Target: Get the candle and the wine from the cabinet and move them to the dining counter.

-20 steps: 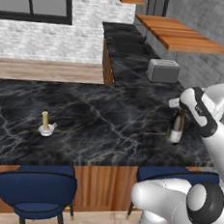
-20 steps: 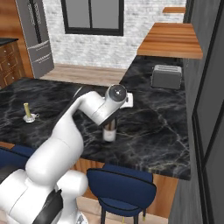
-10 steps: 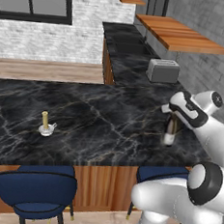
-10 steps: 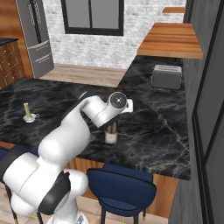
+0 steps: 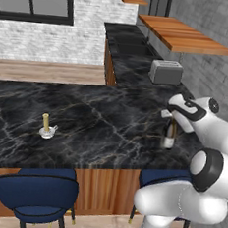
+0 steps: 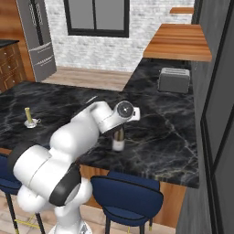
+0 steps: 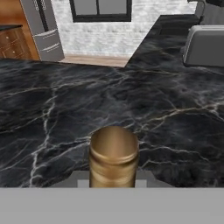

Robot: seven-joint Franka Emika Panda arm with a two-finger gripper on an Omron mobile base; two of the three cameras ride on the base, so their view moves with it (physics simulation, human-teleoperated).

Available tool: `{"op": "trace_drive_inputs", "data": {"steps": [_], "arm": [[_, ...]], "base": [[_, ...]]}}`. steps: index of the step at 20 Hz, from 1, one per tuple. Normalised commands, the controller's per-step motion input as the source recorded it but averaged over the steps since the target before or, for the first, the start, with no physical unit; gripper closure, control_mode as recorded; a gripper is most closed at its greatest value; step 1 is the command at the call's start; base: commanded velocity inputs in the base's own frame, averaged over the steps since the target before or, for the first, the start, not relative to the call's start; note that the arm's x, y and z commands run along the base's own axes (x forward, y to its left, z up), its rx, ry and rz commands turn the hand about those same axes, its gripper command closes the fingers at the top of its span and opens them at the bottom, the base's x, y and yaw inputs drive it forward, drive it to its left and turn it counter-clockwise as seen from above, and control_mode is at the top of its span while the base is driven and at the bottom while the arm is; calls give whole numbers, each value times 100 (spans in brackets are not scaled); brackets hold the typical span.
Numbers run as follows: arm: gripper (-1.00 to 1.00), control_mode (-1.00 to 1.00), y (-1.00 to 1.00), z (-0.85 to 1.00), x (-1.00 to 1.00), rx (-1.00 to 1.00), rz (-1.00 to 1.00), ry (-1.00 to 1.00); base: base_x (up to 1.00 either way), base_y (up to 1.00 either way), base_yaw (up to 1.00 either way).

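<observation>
The hand (image 5: 170, 122) pinches the dark glass wine bottle (image 5: 169, 135) by its gold-foil neck, held at or just above the black marble island surface (image 5: 100, 119), well apart from the tan candle (image 5: 46, 126). Next, probably: set it down, release and lift clear.

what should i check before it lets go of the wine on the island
1. Gripper shut on the wine bottle: ok.
2. Bottle upright: ok.
3. Bottle base resting on the island counter: cannot tell; it looks at or just above the marble.
4. Bottle set in from the counter's edges: ok.
5. Candle already on the island, standing far from the bottle: ok.
6. Toaster well away from the arm on the wall counter: ok.
</observation>
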Motion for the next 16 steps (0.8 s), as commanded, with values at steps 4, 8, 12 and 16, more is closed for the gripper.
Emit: {"op": "trace_drive_inputs", "data": {"steps": [4,8,12,16], "arm": [[100,-100,-9,0,54,0,0,0],[100,-100,-4,0,57,0,0,0],[100,-100,0,-6,51,0,0,0],[100,-100,0,-18,36,0,0,0]], "base": [[0,0,0],[0,0,0],[0,0,0],[0,0,0]]}}
